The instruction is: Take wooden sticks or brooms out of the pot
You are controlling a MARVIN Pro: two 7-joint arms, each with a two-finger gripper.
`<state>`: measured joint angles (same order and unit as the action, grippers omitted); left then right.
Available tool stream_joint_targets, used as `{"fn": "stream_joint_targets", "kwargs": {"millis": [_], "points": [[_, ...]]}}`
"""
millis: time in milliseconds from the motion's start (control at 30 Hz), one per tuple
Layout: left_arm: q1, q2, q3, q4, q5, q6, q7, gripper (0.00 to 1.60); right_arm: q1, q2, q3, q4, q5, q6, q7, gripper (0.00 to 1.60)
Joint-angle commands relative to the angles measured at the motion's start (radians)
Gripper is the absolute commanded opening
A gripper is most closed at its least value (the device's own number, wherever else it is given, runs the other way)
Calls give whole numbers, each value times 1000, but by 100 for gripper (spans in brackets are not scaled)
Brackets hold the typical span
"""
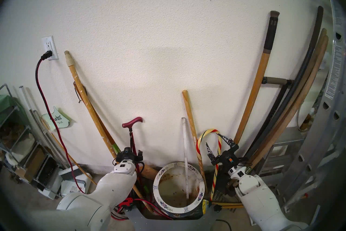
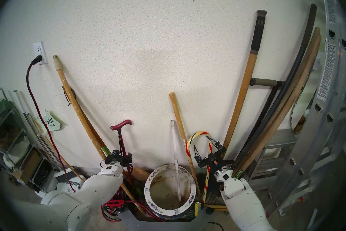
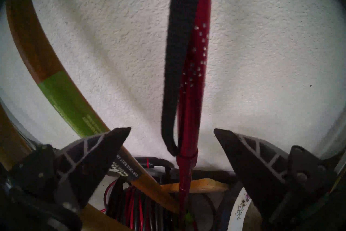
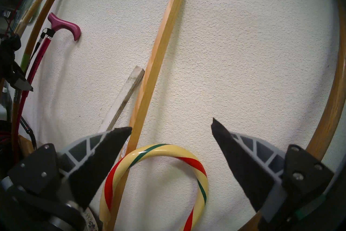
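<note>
My left claw stands released, its fingers spread either side of the magenta walking cane without touching it, as the left wrist view shows. I read the cane as already out of the pot: it stands against the wall left of the rim, its foot lost among the red cables on the floor. A tan tool handle with a green label crosses just beside the left finger; I do not count it among the task's things.

The flowered ceramic pot sits centre, low in the head view, its brown-stained inside nearly bare. One thing remains in it: the thin white slat, foot on the pot's floor, top leaning on the wall. I judge this the one removal left.

Right of the pot, a plain wooden stick leans on the wall, its foot seemingly outside the rim. The candy-cane stick stands beyond the rim too, hook uppermost, so I count it done.

My right claw is likewise released and holds nothing, hanging just short of the cane's hook, which shows between its fingers in the right wrist view.

By my reckoning: two out, one to go.
</note>
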<state>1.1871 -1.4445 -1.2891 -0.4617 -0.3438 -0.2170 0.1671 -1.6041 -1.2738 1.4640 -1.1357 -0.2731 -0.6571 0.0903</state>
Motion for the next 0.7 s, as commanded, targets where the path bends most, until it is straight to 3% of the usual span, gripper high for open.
{"fn": "stream_joint_targets", "kwargs": {"millis": [0, 433, 667], "points": [[-47, -17, -2, 32, 5, -12, 28, 160, 0, 1, 1, -3, 3, 2, 2, 160], [-172, -67, 2, 229, 54, 19, 215, 160, 0, 1, 1, -3, 2, 1, 2, 160], [-165, -72, 4, 217, 64, -27, 203, 160, 0, 1, 1, -3, 2, 2, 2, 160]]}}
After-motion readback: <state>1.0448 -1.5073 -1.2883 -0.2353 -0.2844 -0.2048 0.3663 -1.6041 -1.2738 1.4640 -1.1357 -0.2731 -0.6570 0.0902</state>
